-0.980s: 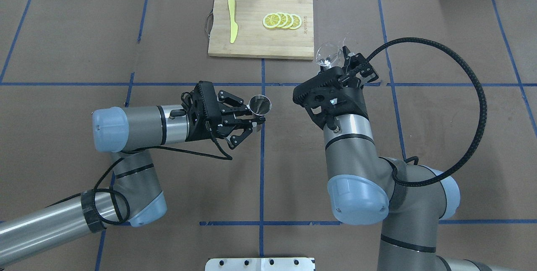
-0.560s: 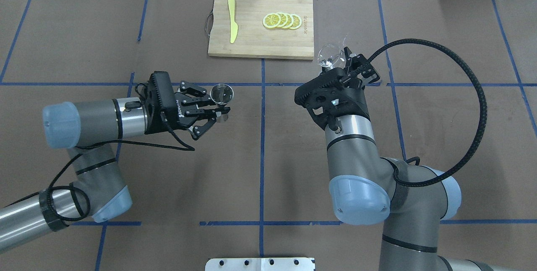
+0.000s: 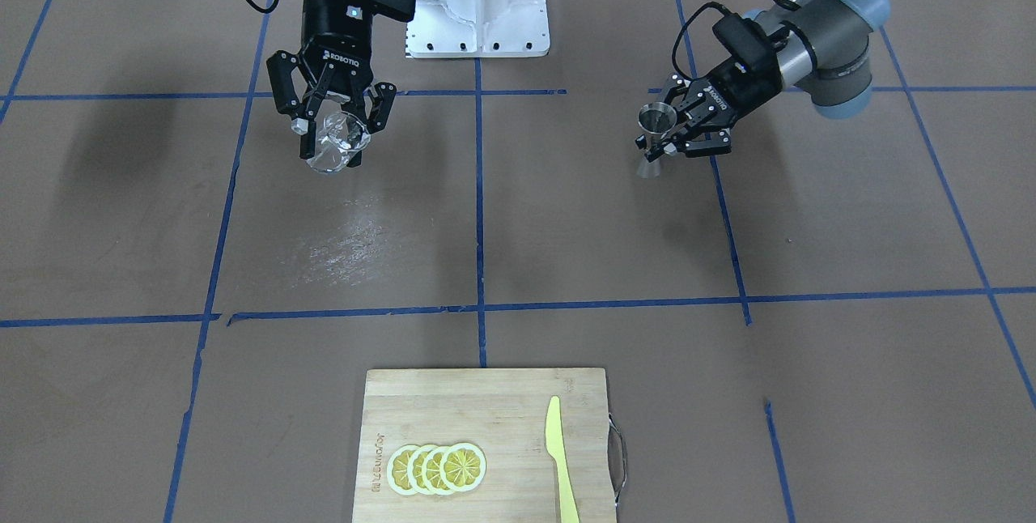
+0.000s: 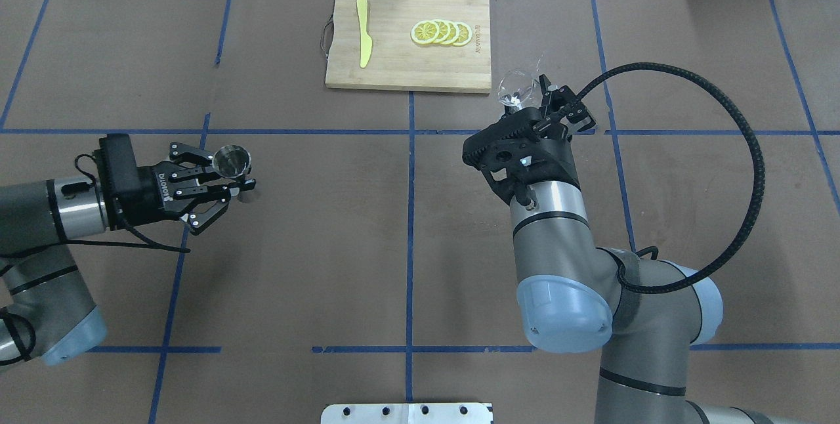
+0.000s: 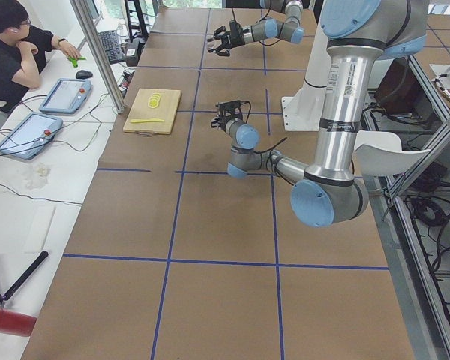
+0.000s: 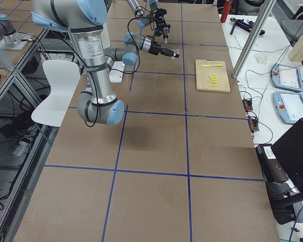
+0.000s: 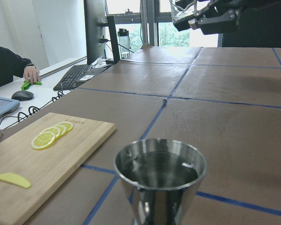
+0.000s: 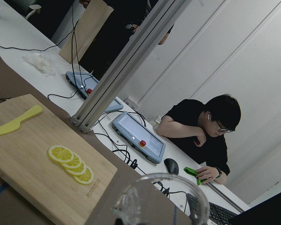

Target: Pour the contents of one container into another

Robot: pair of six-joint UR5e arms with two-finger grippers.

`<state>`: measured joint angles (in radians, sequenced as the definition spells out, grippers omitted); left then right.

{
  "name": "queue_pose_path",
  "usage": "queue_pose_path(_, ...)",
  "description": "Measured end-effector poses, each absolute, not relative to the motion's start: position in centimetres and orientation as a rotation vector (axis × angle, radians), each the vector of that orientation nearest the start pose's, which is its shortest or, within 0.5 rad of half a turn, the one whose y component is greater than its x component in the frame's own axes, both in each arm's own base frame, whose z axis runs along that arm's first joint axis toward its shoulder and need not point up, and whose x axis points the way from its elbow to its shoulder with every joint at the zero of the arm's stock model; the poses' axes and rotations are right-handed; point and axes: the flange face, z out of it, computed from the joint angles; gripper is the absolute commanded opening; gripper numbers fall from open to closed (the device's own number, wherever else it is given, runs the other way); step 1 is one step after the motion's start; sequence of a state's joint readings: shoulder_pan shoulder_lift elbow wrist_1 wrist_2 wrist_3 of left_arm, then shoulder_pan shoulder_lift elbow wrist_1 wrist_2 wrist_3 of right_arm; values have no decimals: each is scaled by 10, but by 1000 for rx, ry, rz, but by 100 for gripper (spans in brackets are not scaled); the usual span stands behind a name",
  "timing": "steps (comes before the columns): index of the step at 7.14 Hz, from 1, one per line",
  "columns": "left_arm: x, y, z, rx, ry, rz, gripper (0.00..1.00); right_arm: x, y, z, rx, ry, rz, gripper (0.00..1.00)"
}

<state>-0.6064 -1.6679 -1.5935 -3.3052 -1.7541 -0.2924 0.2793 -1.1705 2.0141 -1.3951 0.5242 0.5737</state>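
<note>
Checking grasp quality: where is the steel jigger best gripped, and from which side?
At the narrow waist, coming in from the side, as the left gripper does. The steel jigger is upright, mouth up; the cones flaring above and below should stop slipping.

Bright, even light falls from overhead. Soft shadows lie on the table point(image 3: 566, 207) under both arms, and a pale glare patch sits just beyond the right gripper point(image 3: 333, 138). Far beyond the left gripper's point(image 4: 239, 182) metal cup point(image 7: 160, 178), the windows point(image 7: 126, 18) burn white. Close to the right wrist camera, the glass point(image 8: 161, 199) rim is blurred.
</note>
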Motion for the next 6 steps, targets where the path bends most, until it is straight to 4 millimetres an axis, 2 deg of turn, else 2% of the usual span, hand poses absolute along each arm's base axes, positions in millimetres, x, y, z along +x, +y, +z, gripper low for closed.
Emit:
queue_pose_path(2, 305, -354, 459, 1416, 1265, 584, 0, -440, -355, 202, 1295, -171, -80, 0)
queue_pose_path(3, 290, -343, 475, 1396, 1283, 563, 0, -440, -354, 202, 1295, -171, -80, 0)
queue_pose_path(6, 268, -333, 498, 1265, 1353, 395, 0, -439, -354, 203, 1298, -178, -75, 0)
